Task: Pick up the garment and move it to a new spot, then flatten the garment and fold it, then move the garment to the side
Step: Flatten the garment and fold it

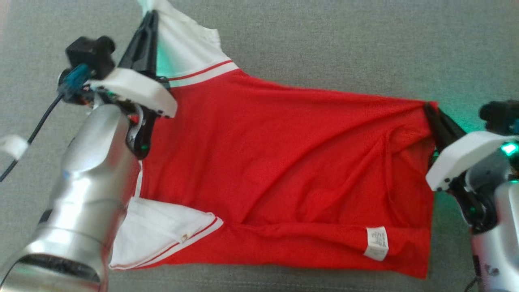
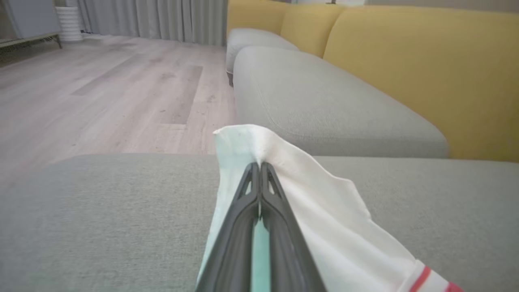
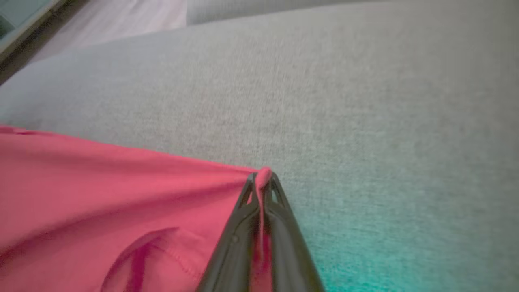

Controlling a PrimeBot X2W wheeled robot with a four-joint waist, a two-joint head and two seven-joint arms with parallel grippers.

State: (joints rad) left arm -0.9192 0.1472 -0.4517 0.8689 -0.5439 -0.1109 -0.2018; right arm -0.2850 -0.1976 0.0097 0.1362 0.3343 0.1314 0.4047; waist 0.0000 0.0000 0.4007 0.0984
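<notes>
- The garment (image 1: 284,162) (red jersey, white sleeves) lies spread on the grey cushion (image 1: 344,44), stretched between both grippers.
- Jaws: left gripper (image 2: 259,165) is closed on the far white sleeve (image 2: 324,211); right gripper (image 3: 262,178) is closed on the far hem corner (image 1: 421,106).
- Risk: both are thin edge bites; an uneven pull could slip one free or drag creases.
- Room: bare cushion lies beyond the far edge; ahead of the left gripper the cushion ends, then floor (image 2: 101,89).
</notes>
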